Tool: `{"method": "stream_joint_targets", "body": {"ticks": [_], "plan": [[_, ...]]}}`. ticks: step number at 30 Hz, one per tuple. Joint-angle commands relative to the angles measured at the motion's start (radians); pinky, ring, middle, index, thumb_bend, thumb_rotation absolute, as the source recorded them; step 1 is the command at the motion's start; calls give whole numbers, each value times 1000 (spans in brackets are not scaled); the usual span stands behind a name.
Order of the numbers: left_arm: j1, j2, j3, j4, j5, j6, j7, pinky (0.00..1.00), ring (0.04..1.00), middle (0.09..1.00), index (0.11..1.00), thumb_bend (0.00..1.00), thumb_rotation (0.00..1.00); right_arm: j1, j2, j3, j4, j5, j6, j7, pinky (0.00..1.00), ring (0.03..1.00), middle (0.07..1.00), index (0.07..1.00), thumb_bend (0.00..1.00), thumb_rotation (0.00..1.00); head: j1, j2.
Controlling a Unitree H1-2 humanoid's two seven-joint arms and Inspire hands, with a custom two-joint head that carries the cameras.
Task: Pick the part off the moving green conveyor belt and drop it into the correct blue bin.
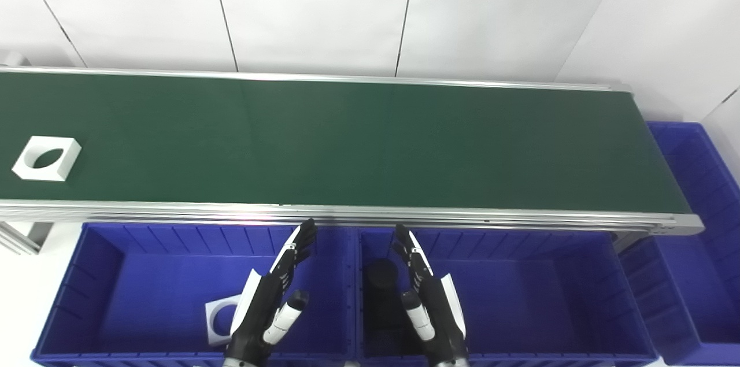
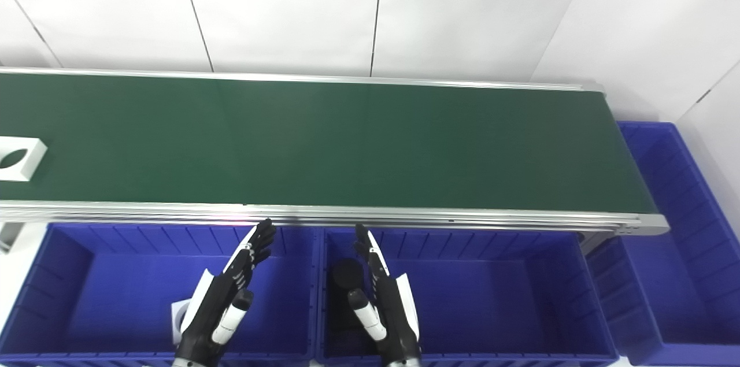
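We note the white square part, a flat block with a round hole through it, lying at the far left end of the green conveyor belt, well apart from both hands. The belt runs left to right between silver rails. Below its near rail sit two blue bins side by side: the left bin holds a second white holed block, partly hidden behind the left hand; the right bin holds a dark cylinder just left of the right hand. A third blue bin stands past the belt's right end. We see the left hand raised over the left bin, fingers stretched out and apart, holding nothing. The right hand is over the right bin, likewise spread and empty, fingertips near the belt's rail.
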Motion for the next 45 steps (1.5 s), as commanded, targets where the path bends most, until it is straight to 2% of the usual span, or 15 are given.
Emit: {"method": "stream_joint_targets", "body": {"ticks": [1,45], "plan": [[-10,2,-2,-14,-1,-38,5,938,949,945,947,670,1000,1,32,18,-25,-1,-38,-9,984,944,968,969,957,1000,1,2],[-10,-2,-4,-24,2,-20,3,928,938,938,948,660,1000,2,34,17,-21,0,-33,-9,984,940,966,967,962,1000,4,-1]]}}
